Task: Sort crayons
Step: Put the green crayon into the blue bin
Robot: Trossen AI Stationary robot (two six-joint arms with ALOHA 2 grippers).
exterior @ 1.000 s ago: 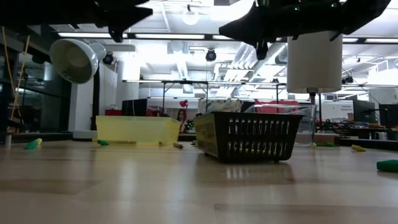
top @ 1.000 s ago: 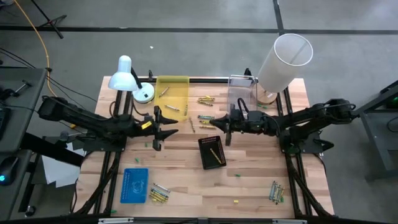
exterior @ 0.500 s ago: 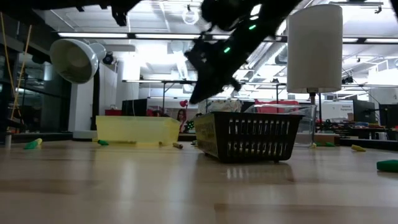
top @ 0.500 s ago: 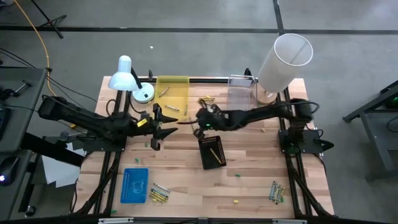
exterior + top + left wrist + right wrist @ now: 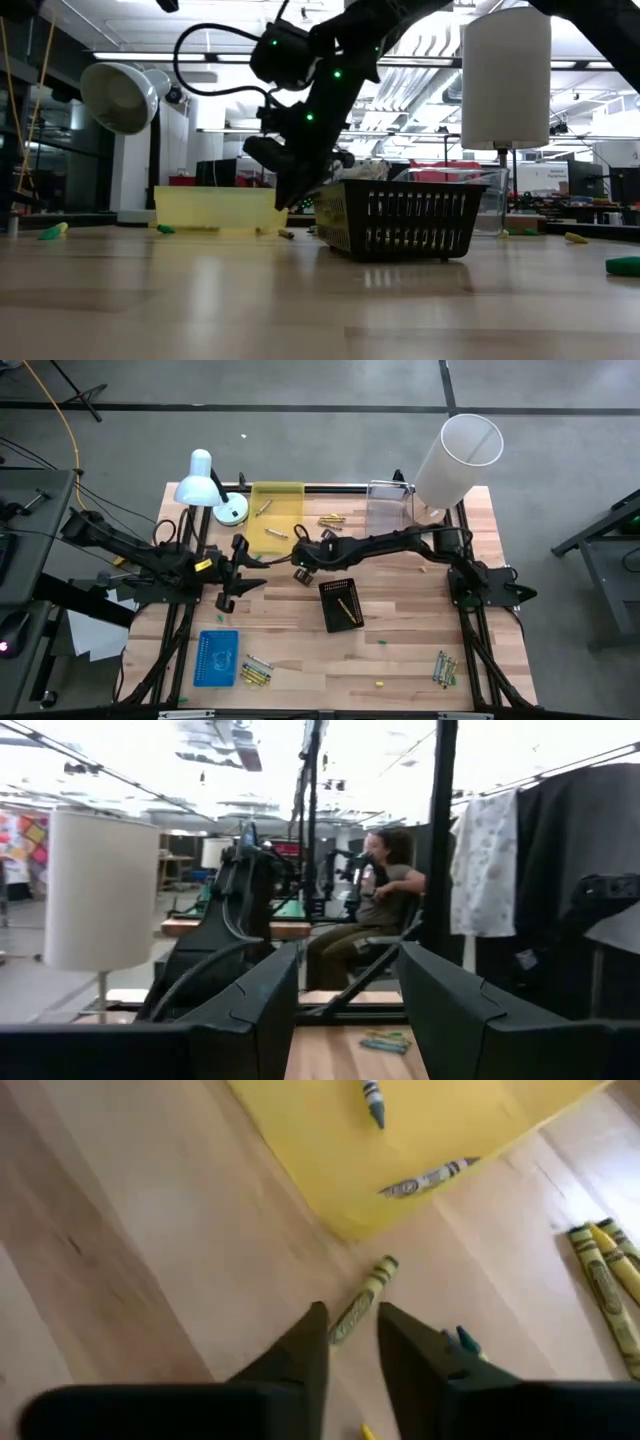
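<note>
My right pincer reaches across the middle of the wooden tabletop, tilted down over a single yellow crayon that lies on the bare wood just beside the corner of the yellow tray; my two dark fingers stand slightly apart, one on either side of that crayon's near end, and whether they touch it I cannot tell. From above, the same pincer shows between the yellow tray and the black slotted basket, which holds one yellow crayon. My left pincer waits above the tabletop's left side, fingers apart and holding nothing (its wrist view looks level past those fingers into the room, where a seated person shows behind a stand). Inside the yellow tray lie two crayons, one near its edge and one farther in. Three yellow crayons lie side by side on the wood past the tray's corner; from above, more crayons sit between the yellow tray and the clear container. Well apart from these, a cluster of yellow and green crayons lies just beside the blue tray near the tabletop's front left, and a small bunch of greyish ones lies at the front right. A white desk lamp stands at the back left, a tall white cylinder at the back right.
</note>
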